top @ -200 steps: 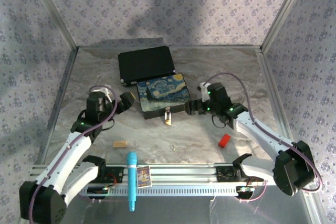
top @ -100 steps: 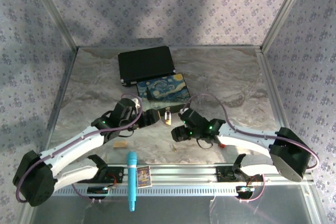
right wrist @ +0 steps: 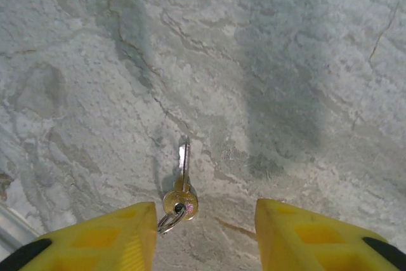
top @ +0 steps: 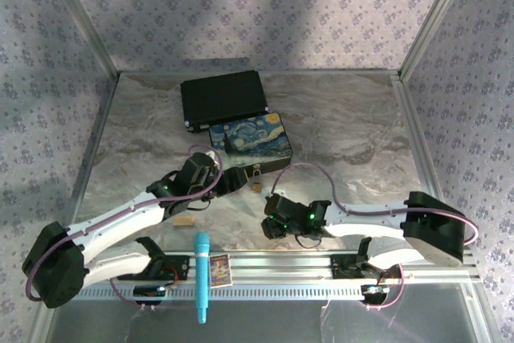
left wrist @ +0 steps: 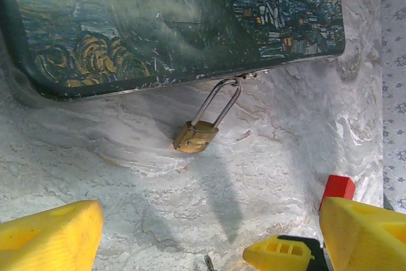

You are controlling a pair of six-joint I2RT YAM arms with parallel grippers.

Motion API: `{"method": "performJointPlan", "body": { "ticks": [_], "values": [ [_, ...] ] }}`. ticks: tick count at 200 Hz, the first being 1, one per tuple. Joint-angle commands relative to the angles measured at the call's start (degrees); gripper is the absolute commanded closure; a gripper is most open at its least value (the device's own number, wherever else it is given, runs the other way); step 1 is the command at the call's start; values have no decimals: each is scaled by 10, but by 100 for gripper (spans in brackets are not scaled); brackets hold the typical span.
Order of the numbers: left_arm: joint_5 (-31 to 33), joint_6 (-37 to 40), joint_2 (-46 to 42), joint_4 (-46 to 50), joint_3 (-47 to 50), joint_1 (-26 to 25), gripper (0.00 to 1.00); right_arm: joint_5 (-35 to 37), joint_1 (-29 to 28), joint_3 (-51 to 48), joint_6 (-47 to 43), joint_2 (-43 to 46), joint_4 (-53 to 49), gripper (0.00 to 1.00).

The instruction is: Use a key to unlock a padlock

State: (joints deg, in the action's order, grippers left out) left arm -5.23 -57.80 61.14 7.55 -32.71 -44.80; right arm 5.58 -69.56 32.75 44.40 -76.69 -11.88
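Claws counted at two, each with two chunky yellow plastic fingers. Left claw [left wrist: 209,239] spread wide, fingers in the bottom corners of the left wrist view, gripping nothing. Right claw [right wrist: 206,240] parted as well, straddling the one key [right wrist: 183,182] without touching it. Lies flat on the grey marbled table [right wrist: 285,61], bottom centre of the right wrist view: slim silvery blade, rounded brassy head, wire ring [right wrist: 168,221] partly tucked behind the finger at bottom left; teeth too small to make out. One padlock [left wrist: 195,136] mid-frame in the left wrist view: small brass body on the table, thin shiny shackle reaching up to the lower edge of the one painted box [left wrist: 171,23]. One red block [left wrist: 338,186], lower right, cut off by a finger. One flat black case [top: 223,98] at upper centre of the overhead view.
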Motion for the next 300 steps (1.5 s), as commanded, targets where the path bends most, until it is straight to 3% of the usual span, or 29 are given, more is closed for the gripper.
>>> {"method": "performJointPlan", "body": {
  "ticks": [1, 32, 121, 182, 224, 262, 300],
  "values": [
    [16, -10, 8, 4, -8, -8, 12, 37, -19, 23, 31, -20, -12, 58],
    [18, -13, 15, 0, -7, -11, 11, 48, -38, 36, 36, -43, -19, 65],
    [35, -23, 18, 7, 0, -16, 12, 74, -67, 61, 79, -91, -72, 69],
    [42, -34, 6, 8, 8, -19, 11, 78, -88, 77, 95, -114, -101, 84],
    [38, -40, 6, 1, 10, -19, 13, 63, -73, 51, 96, -87, -75, 100],
    [15, -76, 8, -53, 32, -21, 22, 8, -8, -24, 76, -1, 22, 100],
    [21, -83, 16, -62, 32, -32, 23, -7, 41, -38, 39, 59, -11, 100]
  ]
}}
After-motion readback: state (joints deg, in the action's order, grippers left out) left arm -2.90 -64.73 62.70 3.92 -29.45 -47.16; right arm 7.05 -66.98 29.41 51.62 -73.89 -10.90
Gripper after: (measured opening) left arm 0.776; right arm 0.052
